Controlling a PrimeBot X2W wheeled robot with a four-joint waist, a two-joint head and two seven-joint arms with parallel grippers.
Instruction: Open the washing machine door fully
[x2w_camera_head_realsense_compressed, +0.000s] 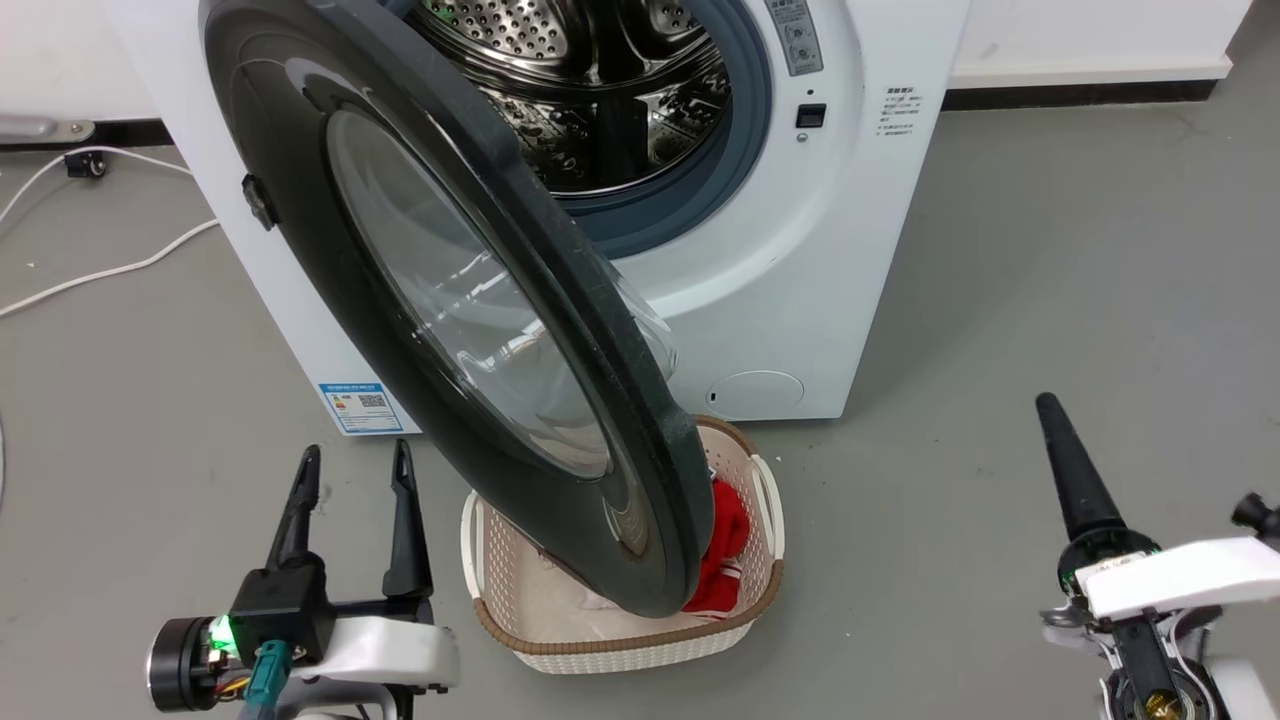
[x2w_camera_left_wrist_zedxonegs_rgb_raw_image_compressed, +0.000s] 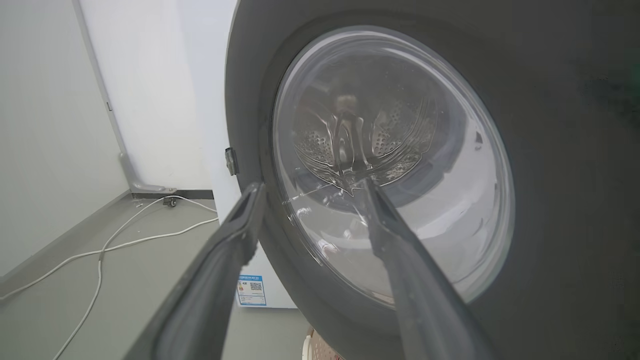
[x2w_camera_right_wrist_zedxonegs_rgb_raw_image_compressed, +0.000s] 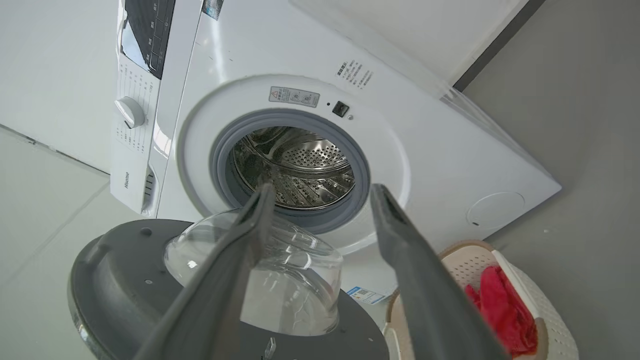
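The washing machine (x2w_camera_head_realsense_compressed: 770, 270) is a white front-loader with a steel drum (x2w_camera_head_realsense_compressed: 610, 90) ringed by a grey gasket. Its washing machine door (x2w_camera_head_realsense_compressed: 450, 290), a glossy black disc with a clear bowl window, stands swung partly out from the front, hinged on the left. My left gripper (x2w_camera_head_realsense_compressed: 352, 465) is open low at the left, just short of the door's outer face, touching nothing. Seen from the left wrist, the left gripper (x2w_camera_left_wrist_zedxonegs_rgb_raw_image_compressed: 310, 186) points at the door's window (x2w_camera_left_wrist_zedxonegs_rgb_raw_image_compressed: 400, 125). My right gripper (x2w_camera_right_wrist_zedxonegs_rgb_raw_image_compressed: 322, 192) is open and empty, facing the drum (x2w_camera_right_wrist_zedxonegs_rgb_raw_image_compressed: 295, 165) and the door's inner side (x2w_camera_right_wrist_zedxonegs_rgb_raw_image_compressed: 125, 280).
A beige perforated basket (x2w_camera_head_realsense_compressed: 620, 645) with a red cloth (x2w_camera_head_realsense_compressed: 725, 540) sits on the floor under the door's lower edge. White cables (x2w_camera_head_realsense_compressed: 100, 270) lie on the grey floor left of the machine. One dark finger (x2w_camera_head_realsense_compressed: 1075, 480) of my right gripper rises at the lower right.
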